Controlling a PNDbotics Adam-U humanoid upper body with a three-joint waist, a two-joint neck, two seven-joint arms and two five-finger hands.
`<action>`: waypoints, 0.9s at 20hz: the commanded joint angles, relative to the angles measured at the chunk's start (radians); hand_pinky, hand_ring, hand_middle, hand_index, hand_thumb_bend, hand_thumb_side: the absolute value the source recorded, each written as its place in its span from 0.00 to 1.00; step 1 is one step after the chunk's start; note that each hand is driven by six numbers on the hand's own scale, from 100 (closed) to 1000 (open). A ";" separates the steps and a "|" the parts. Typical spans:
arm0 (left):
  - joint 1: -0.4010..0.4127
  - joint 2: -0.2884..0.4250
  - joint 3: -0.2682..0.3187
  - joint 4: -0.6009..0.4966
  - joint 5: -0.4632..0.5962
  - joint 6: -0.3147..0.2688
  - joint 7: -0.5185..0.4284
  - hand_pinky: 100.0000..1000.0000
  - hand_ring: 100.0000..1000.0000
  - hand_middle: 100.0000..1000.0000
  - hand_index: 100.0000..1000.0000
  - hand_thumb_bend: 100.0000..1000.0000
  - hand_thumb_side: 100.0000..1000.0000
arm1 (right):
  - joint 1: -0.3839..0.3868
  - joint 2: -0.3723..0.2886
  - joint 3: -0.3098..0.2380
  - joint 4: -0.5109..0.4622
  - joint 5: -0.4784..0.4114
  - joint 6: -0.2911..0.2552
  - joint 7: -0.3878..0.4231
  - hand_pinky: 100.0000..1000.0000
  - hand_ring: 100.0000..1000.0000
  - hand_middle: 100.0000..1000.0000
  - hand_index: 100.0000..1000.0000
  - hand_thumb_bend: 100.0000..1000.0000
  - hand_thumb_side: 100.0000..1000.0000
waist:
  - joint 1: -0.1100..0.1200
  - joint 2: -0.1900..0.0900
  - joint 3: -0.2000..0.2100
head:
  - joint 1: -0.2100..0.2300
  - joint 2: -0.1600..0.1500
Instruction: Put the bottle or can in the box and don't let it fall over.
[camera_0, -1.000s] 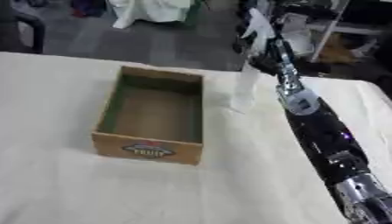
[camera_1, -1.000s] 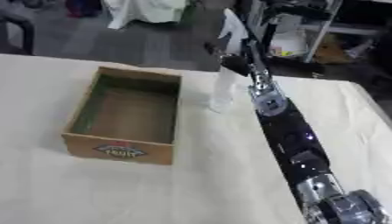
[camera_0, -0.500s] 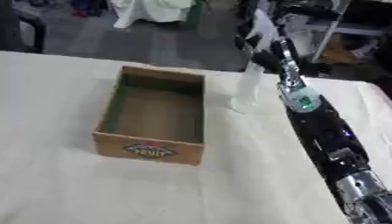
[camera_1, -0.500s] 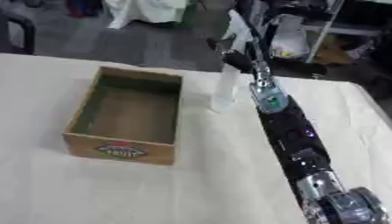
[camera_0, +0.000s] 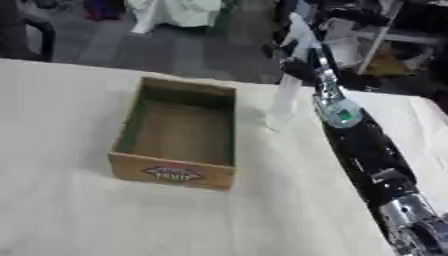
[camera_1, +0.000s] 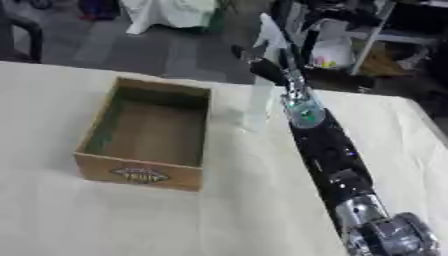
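Note:
A clear plastic bottle (camera_0: 282, 102) stands upright on the cream-covered table (camera_0: 70, 210), just right of the box and near the far edge. The box (camera_0: 179, 172) is an open brown carton with a fruit label on its front wall, and nothing lies inside it. My right arm runs from the lower right corner up to the bottle. My right hand (camera_1: 261, 69) is at the bottle's upper part, dark and blurred against the background. Whether it holds the bottle is not visible. A pale shape rises above the hand. My left hand shows in neither view.
The table's far edge runs just behind the box and bottle. Beyond it lie a dark floor, a white cloth and shelving (camera_0: 394, 35) with clutter. Bare tablecloth spreads left of and in front of the box.
The right forearm has turned slightly, so a green light on it now shows. Bottle and box stand where they were.

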 joint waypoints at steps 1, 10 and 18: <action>-0.015 0.022 0.005 -0.024 -0.004 -0.001 -0.001 0.67 0.81 0.75 0.80 0.63 0.70 | -0.020 -0.035 -0.002 -0.012 -0.012 -0.007 0.001 0.61 0.77 0.77 0.96 0.45 0.22 | 0.008 -0.010 -0.001 | -0.005 -0.015; -0.014 0.021 0.006 -0.023 -0.004 0.000 0.000 0.67 0.81 0.75 0.80 0.62 0.71 | -0.016 -0.036 -0.001 -0.022 -0.054 -0.039 -0.079 0.52 0.60 0.51 0.67 0.06 0.00 | 0.006 -0.011 -0.004 | -0.004 -0.015; -0.013 0.020 0.006 -0.021 -0.002 0.001 0.002 0.67 0.81 0.75 0.80 0.61 0.71 | -0.014 -0.039 0.009 -0.032 -0.094 -0.043 -0.104 0.50 0.56 0.39 0.54 0.00 0.00 | 0.003 -0.015 -0.009 | -0.007 -0.018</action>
